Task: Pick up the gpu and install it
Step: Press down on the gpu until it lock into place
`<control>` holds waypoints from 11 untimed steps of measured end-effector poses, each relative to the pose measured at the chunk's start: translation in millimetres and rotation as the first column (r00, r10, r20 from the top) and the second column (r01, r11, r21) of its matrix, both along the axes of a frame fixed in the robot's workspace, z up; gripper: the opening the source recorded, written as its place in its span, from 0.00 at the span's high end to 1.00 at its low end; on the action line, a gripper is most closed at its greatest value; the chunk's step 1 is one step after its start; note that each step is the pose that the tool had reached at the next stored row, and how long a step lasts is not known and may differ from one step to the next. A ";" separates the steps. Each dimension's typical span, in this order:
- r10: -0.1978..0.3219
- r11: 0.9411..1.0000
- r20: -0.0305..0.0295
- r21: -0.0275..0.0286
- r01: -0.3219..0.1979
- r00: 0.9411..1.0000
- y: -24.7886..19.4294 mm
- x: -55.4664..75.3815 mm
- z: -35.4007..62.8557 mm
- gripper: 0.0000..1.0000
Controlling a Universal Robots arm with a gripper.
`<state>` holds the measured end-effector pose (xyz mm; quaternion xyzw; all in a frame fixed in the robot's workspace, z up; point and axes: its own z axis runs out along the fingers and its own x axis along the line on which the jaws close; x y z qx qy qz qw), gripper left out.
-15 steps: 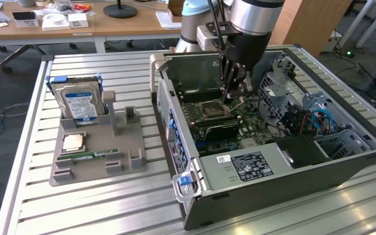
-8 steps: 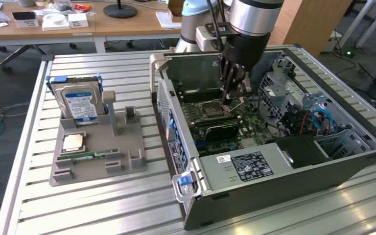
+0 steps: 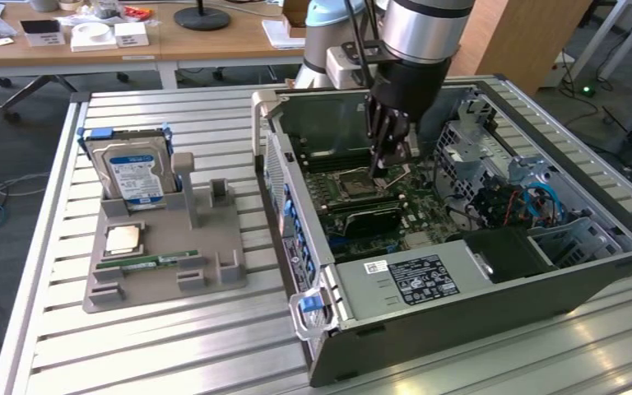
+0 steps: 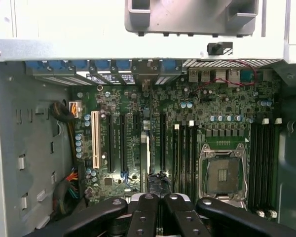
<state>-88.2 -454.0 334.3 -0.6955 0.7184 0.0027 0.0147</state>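
Note:
The gpu [image 3: 362, 218] is a dark card standing on edge among the expansion slots of the motherboard [image 3: 410, 210] inside the open computer case [image 3: 480, 288]. In the wrist view the gpu [image 4: 147, 158] appears edge-on as a thin strip between the long black slots. My gripper [image 3: 380, 170] hangs inside the case just above the card, near the CPU socket [image 3: 349, 183]. Its black fingers [image 4: 138, 217] meet at the tips, so my gripper [image 4: 158, 197] is shut with nothing seen between them. Whether the tips touch the card's top edge I cannot tell.
On the exterior view's left, a grey holder [image 3: 217, 280] on the slatted table carries a blue-labelled hard drive [image 3: 129, 169], a CPU [image 3: 126, 239] and a green RAM stick [image 3: 146, 263]. The case walls, drive cage [image 3: 480, 156] and power supply [image 3: 415, 276] hem the gripper in.

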 end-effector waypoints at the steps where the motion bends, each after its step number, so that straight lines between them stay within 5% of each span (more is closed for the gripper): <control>1: 0.000 1.000 0.000 0.000 0.000 1.000 0.0 0.0 -1.8 0.89; 11: 0.000 1.000 0.000 0.000 0.000 1.000 0.0 0.0 -20.0 0.89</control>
